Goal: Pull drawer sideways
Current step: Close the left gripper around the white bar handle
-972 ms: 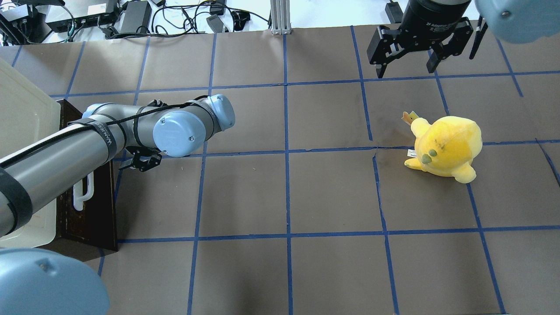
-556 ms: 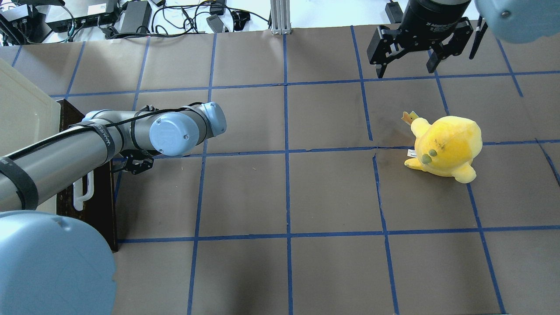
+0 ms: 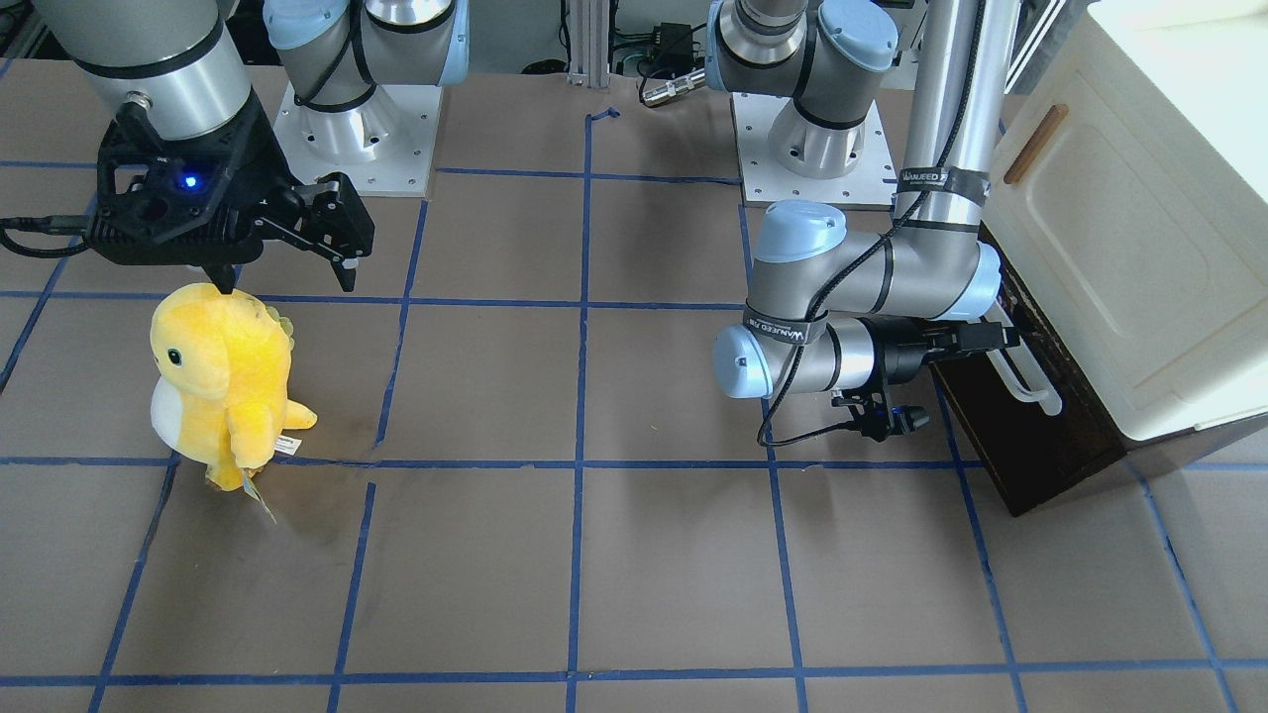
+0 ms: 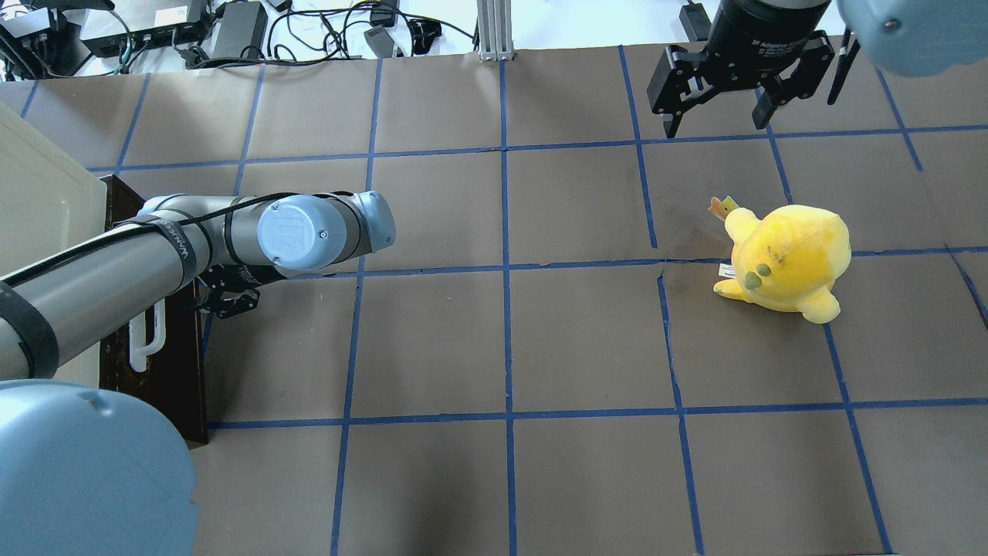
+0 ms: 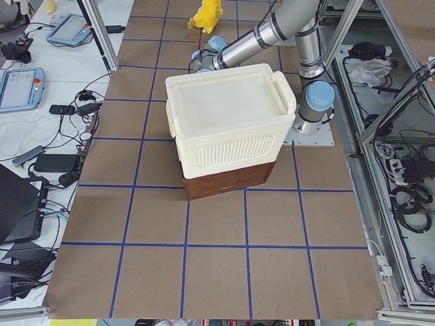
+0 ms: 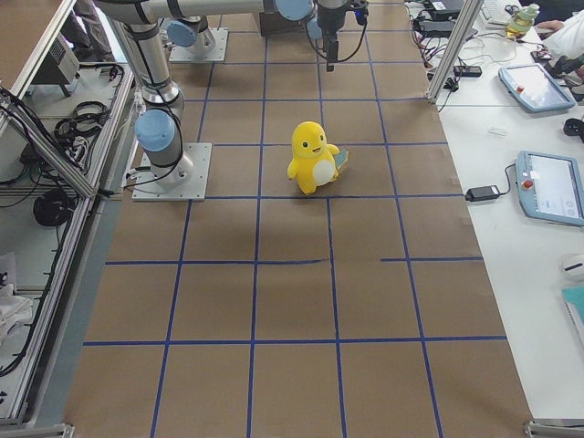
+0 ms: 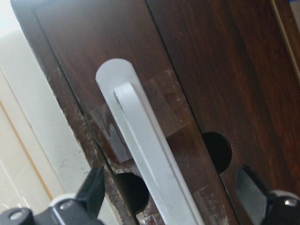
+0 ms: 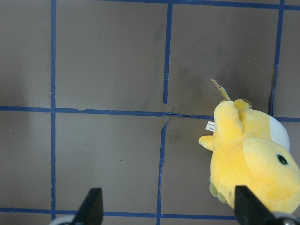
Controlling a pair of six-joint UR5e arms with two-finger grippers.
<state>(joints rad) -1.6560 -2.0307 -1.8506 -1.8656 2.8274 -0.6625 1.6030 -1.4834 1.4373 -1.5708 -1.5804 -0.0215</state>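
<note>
The dark brown drawer [image 4: 166,371] sits at the bottom of the cream cabinet [image 4: 38,208] at the table's left end. Its long white bar handle [image 4: 147,340] faces the table. My left gripper [image 3: 1003,335] is right in front of the drawer front [image 3: 1030,446], level with the handle [image 3: 1030,388]. In the left wrist view the gripper [image 7: 171,199] is open. Its fingertips [image 7: 93,187] stand either side of the handle [image 7: 145,154] without touching it. My right gripper [image 4: 714,108] is open and empty, high above the far right of the table.
A yellow plush toy [image 4: 783,259] stands on the right half of the table, just below my right gripper [image 3: 282,267]. The cream cabinet door with a small brown handle [image 3: 1035,144] is above the drawer. Cables and power bricks [image 4: 231,31] lie beyond the far edge.
My left arm has moved left, bringing its gripper closer to the drawer's handle. The right arm and the plush toy have not moved.
</note>
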